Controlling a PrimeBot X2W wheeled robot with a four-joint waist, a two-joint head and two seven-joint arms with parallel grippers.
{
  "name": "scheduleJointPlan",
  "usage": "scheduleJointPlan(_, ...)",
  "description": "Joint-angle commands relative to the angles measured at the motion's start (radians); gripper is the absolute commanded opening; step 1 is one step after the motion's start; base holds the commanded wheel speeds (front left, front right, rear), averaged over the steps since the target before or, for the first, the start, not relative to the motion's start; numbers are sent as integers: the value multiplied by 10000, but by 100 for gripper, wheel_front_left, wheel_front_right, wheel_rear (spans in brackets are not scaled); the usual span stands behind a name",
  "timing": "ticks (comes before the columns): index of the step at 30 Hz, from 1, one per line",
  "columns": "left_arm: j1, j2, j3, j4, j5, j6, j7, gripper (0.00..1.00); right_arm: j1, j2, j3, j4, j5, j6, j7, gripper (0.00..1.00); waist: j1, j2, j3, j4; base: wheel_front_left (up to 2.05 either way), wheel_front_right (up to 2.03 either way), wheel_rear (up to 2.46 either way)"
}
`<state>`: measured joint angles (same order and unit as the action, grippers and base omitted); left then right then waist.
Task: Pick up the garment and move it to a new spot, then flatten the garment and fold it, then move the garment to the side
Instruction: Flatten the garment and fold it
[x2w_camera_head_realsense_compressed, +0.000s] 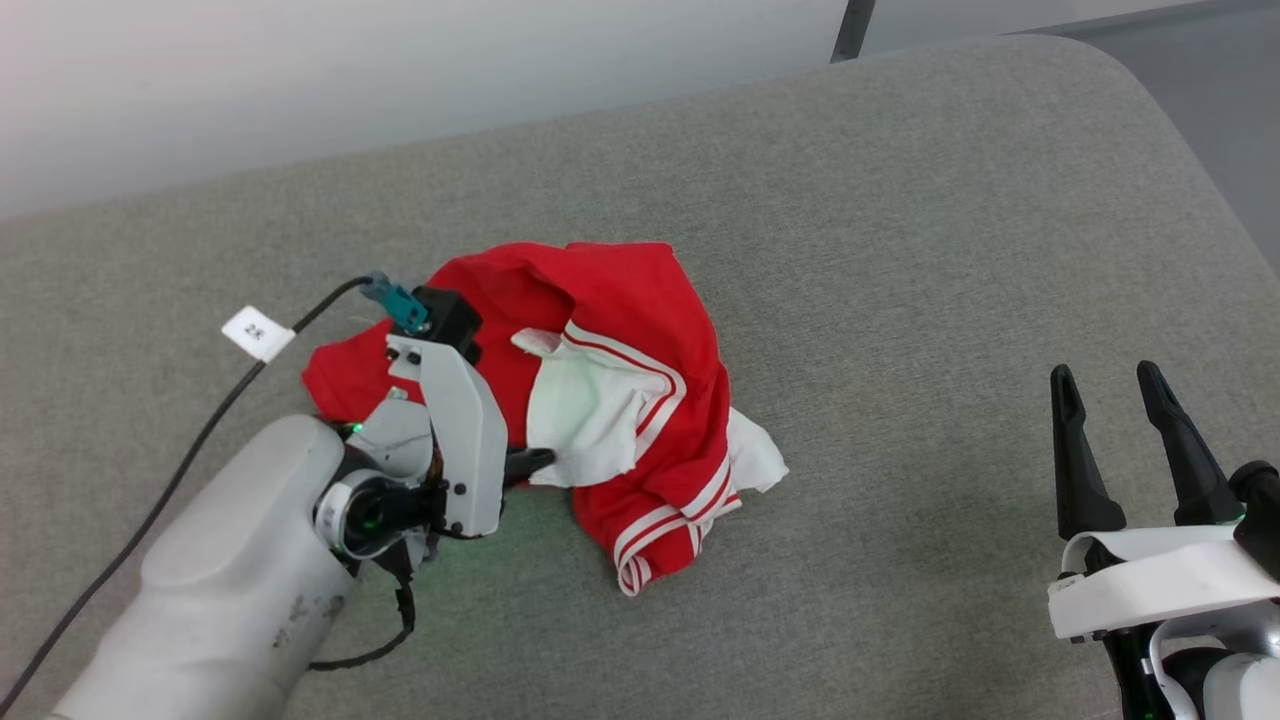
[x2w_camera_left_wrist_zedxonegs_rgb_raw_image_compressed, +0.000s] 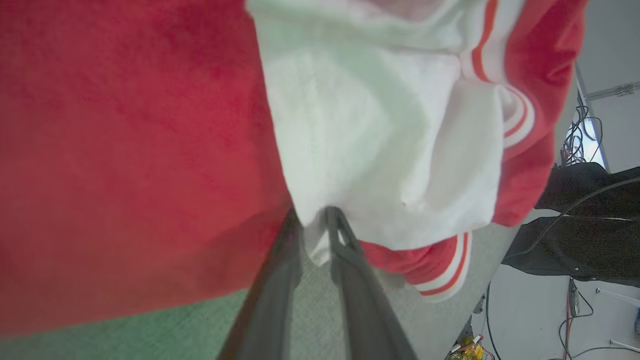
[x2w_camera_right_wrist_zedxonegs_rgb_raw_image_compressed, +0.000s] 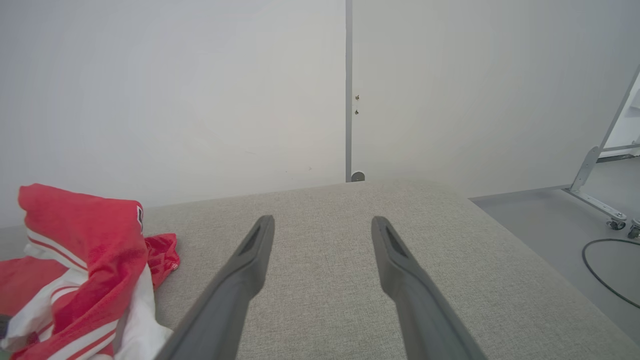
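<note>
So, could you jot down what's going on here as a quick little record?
surface: grey padded top
garment: red and white shirt, crumpled in a heap
left pincer: closed on a white fold of the garment
right pincer: open, empty, apart from the garment
stage: not yet flattened or folded

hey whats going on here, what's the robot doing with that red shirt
The robot's left claw is pinching a white fold of the garment, which lies bunched in a heap on the grey padded surface. By the look of it the garment has not yet been lifted or spread out. The right claw is open and holds nothing, off to the side and well apart from the garment.
</note>
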<state>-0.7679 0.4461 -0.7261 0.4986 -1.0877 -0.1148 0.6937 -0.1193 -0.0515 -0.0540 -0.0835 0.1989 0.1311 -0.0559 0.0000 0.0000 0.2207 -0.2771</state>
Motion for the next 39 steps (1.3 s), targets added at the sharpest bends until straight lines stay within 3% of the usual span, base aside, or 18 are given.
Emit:
scheduleJointPlan(1, -26, -15, 18, 31, -108, -1, 69, 0, -131, 21, 1, 40, -17, -7, -62, 100, 0, 0, -4, 22, 0, 0, 0)
scheduleJointPlan(17, -97, 395, 308, -582, -338, 505, 382, 0, 282, 19, -309, 87, -319, -7, 227, 100, 0, 0, -817, 961, 0, 0, 0)
scheduleJointPlan(32, 1265, 2231, 1134, -1821, -499, 1736, 78, 0, 742, 18, -454, -239, -547, -7, 764, 100, 0, 0, -1685, 2260, 0, 0, 0)
scheduleJointPlan(39, 2271, 2489, 1394, -1457, -708, 2052, -440, 0, 822, 19, -390, -320, -535, -7, 937, 100, 0, 0, -1788, 2410, 0, 0, 0)
